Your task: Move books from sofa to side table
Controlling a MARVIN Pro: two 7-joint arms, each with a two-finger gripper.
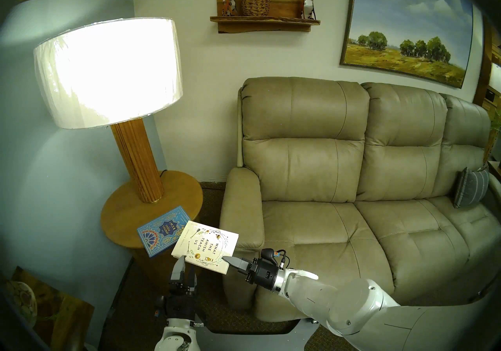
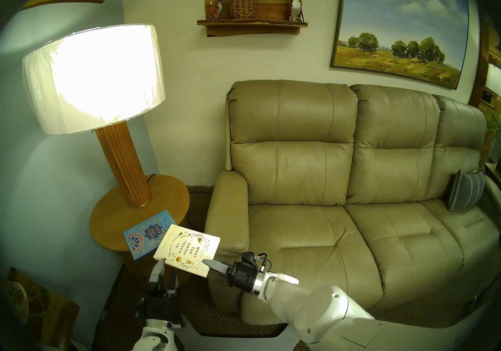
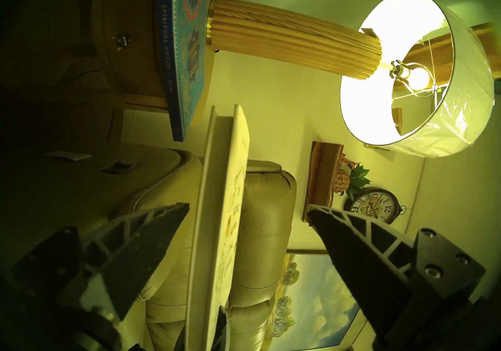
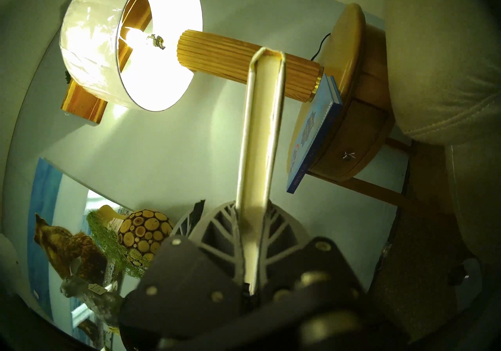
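I had the right gripper (image 1: 227, 258) with its fingers clamped on the near edge of the white book (image 1: 205, 246), holding it in the air between the sofa (image 1: 339, 207) armrest and the round worktop (image 1: 130, 207). The left gripper (image 1: 185, 270) sat level with it, fingers apart. The blue book (image 1: 161, 231) lay on the worktop, overhanging its rim, beside the lamp (image 1: 141, 158).

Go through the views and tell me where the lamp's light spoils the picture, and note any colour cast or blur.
Head views: the lampshade is blown out to plain white; straight lines bow from the fisheye. Left wrist view: a strong yellow-green cast, the bare bulb glares, and the white book is smeared up close. Right wrist view: the bulb flares inside the shade, and the right gripper body near the lens is out of focus.
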